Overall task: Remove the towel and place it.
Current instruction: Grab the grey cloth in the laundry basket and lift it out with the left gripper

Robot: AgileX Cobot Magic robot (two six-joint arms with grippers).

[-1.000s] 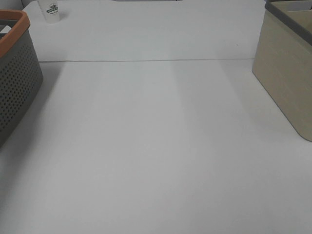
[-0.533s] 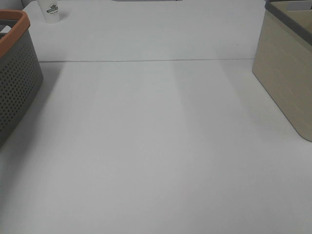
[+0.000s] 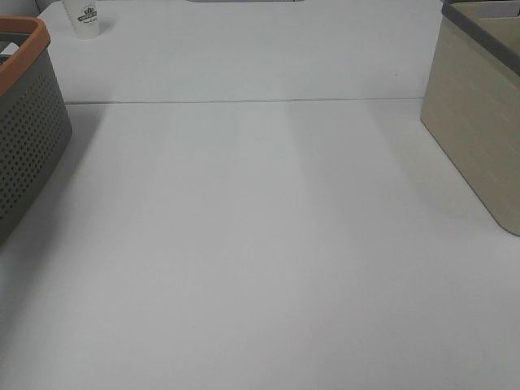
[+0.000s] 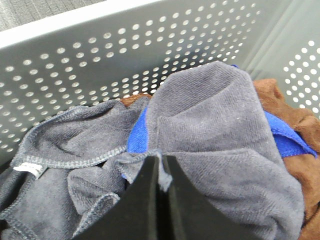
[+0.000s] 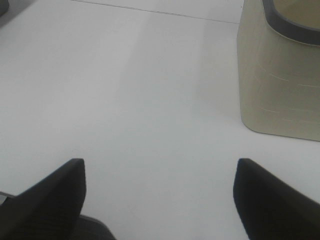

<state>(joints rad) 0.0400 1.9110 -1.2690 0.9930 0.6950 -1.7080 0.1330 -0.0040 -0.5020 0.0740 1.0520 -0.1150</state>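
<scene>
The dark grey towel (image 4: pixel 220 130) lies crumpled inside the perforated grey basket (image 4: pixel 125 55), its small white tag (image 4: pixel 30 169) at one corner. In the left wrist view my left gripper (image 4: pixel 161 172) is shut, pinching a fold of this towel between its black fingers. Blue cloth (image 4: pixel 137 137) and brown cloth (image 4: pixel 305 150) lie under and beside the towel. My right gripper (image 5: pixel 160 192) hovers open over the bare white table (image 5: pixel 125 100), nothing between its fingers. Neither gripper shows in the exterior high view.
The grey basket with an orange rim (image 3: pixel 24 122) stands at the table's left edge. A beige bin with a dark rim (image 3: pixel 479 114) stands at the right. A small white cup (image 3: pixel 84 18) sits at the back left.
The exterior high view looks the same in all three frames; neither arm appears in it.
</scene>
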